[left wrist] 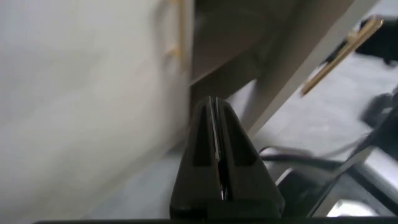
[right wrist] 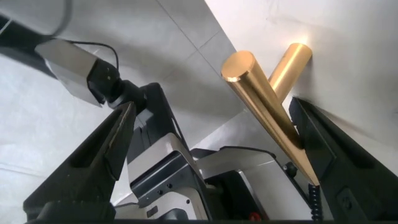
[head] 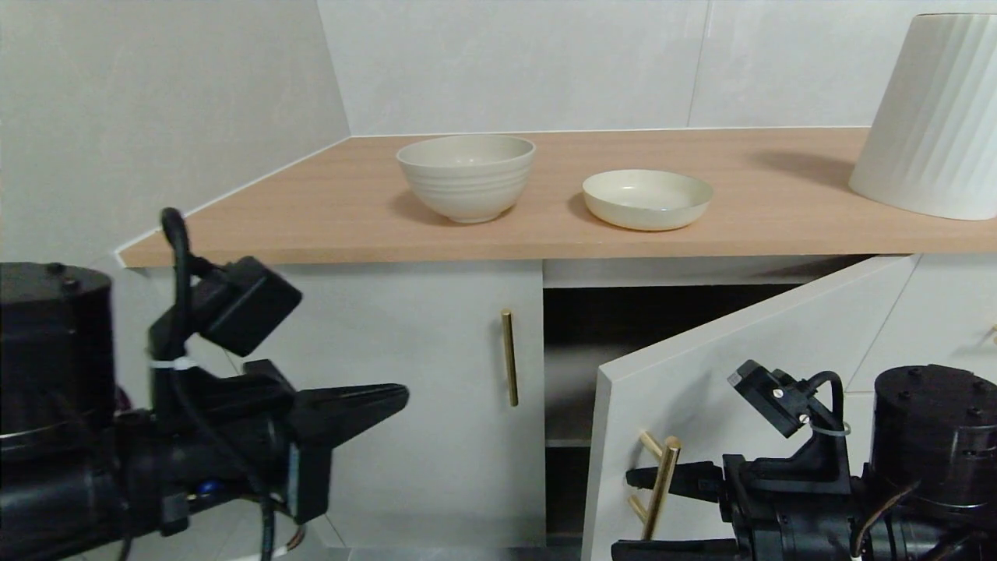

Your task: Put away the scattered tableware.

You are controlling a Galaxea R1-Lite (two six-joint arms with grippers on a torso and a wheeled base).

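On the wooden countertop (head: 327, 210) stand a deep cream bowl (head: 466, 176) and, to its right, a shallow cream dish (head: 646, 199). Below them the right cabinet door (head: 701, 366) is swung partly outward, and its brass handle (head: 659, 487) (right wrist: 267, 109) lies between the fingers of my right gripper (head: 623, 514) (right wrist: 214, 106), which is open and not clamped on it. My left gripper (head: 389, 401) (left wrist: 213, 106) is shut on nothing. It hangs low in front of the closed left door (head: 405, 374), well below both dishes.
A white ribbed lampshade (head: 935, 117) stands at the counter's right end. The closed left door carries a vertical brass handle (head: 509, 357) (left wrist: 177, 28). A dark cabinet opening with a shelf (head: 568, 366) shows behind the open door. Walls close in the counter behind and on the left.
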